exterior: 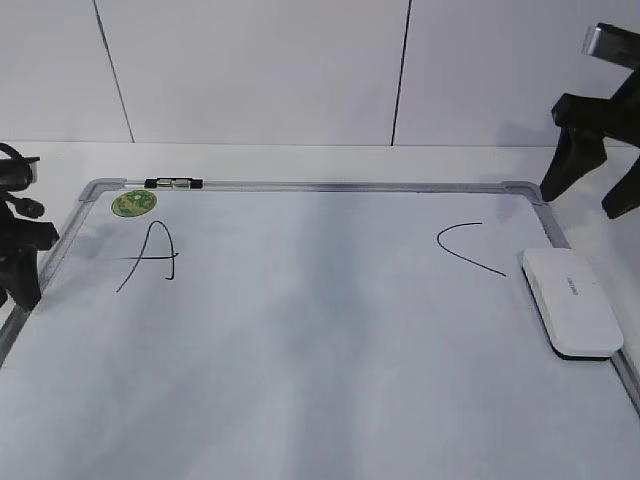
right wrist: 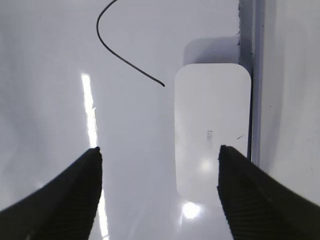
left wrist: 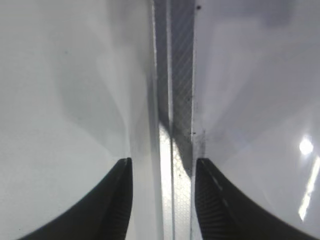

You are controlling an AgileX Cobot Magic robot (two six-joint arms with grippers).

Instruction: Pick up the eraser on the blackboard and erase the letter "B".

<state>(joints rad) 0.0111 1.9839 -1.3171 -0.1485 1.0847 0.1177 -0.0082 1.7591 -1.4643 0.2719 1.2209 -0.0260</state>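
Note:
The white eraser (exterior: 570, 300) lies flat on the blackboard (exterior: 320, 350), against its right frame, just right of the "C" (exterior: 465, 245). An "A" (exterior: 150, 258) is drawn at the left. No letter "B" shows; the board between "A" and "C" is blank. My right gripper (exterior: 588, 200) is open and empty, hovering behind the eraser off the board's right corner. In the right wrist view the eraser (right wrist: 212, 130) lies ahead, nearer the right finger of the open jaws (right wrist: 160, 149). My left gripper (exterior: 22, 285) is open and empty over the board's left frame (left wrist: 175, 75), its jaws (left wrist: 163, 161) straddling it.
A small black-and-silver marker (exterior: 173, 183) rests on the board's far frame, with a round green sticker (exterior: 133, 203) just below it. A white panelled wall stands behind the table. The "C" stroke also shows in the right wrist view (right wrist: 120, 55).

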